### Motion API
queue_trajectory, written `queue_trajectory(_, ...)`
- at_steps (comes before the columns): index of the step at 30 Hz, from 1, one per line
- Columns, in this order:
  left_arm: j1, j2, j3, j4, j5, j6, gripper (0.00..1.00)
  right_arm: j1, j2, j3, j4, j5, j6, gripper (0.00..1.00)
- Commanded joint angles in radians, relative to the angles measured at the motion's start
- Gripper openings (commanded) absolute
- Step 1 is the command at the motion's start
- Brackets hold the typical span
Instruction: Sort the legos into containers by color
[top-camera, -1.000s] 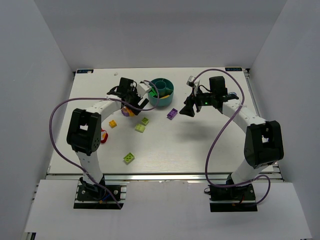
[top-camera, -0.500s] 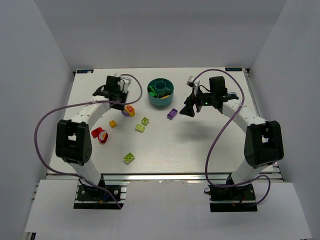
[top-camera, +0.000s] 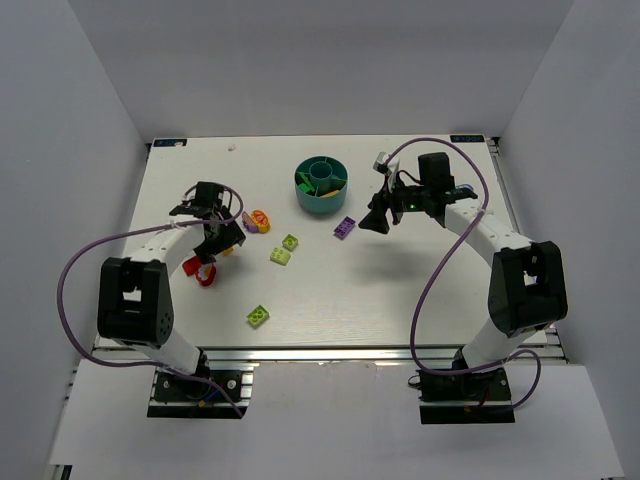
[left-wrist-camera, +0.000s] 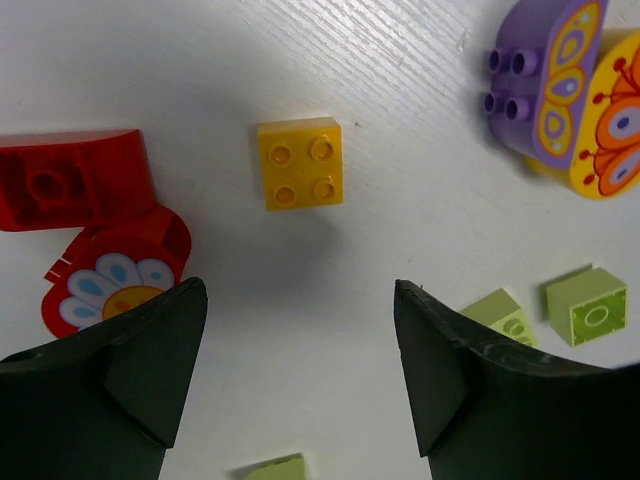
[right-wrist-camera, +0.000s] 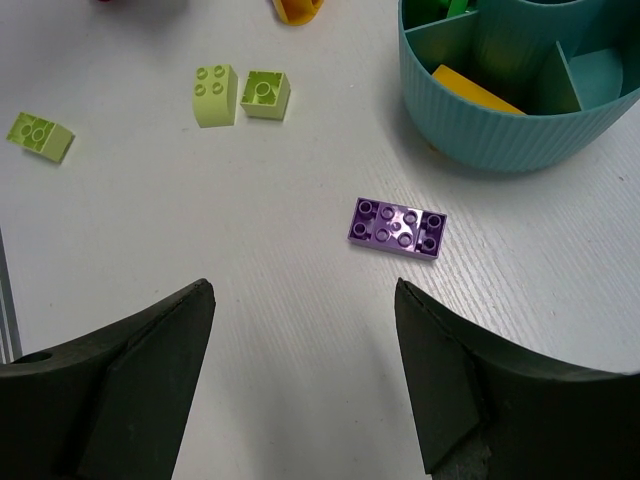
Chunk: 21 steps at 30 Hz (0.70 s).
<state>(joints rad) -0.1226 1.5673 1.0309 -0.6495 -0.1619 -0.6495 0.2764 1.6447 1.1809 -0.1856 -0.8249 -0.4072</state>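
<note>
Ahead of left gripper (left-wrist-camera: 297, 300): yellow brick (left-wrist-camera: 299, 162); jaws apart, empty
Ahead of right gripper (right-wrist-camera: 303, 295): purple brick (right-wrist-camera: 397, 228); jaws apart, empty

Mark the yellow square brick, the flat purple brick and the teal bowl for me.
yellow square brick (left-wrist-camera: 299, 163), left wrist view, middle of its studded top.
flat purple brick (right-wrist-camera: 397, 228), right wrist view, centre of its studded top.
teal bowl (right-wrist-camera: 520, 140), right wrist view, ribbed outer wall.

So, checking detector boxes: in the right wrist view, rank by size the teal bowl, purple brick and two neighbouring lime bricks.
teal bowl, partly out of frame
purple brick
four-stud lime brick and lime brick beside it: alike, unranked
</note>
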Motion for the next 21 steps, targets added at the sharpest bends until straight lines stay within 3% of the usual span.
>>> queue_trajectory(1, -0.003, 0.017, 0.017, 0.037, -0.025, -0.122, 0.85, 0.007, -0.022, 0.006, -0.008, -0.011, 0.007, 0.78)
queue_trajectory(12, 0.0, 0.161, 0.106, 0.08, -0.071, -0.091, 0.79, 0.006, -0.028, -0.012, 0.001, -0.01, 0.011, 0.78)
queue_trajectory(21, -0.002, 0.231, 0.159, 0.056, -0.136, -0.079, 0.62, 0.006, -0.031, -0.017, 0.002, -0.002, 0.011, 0.78)
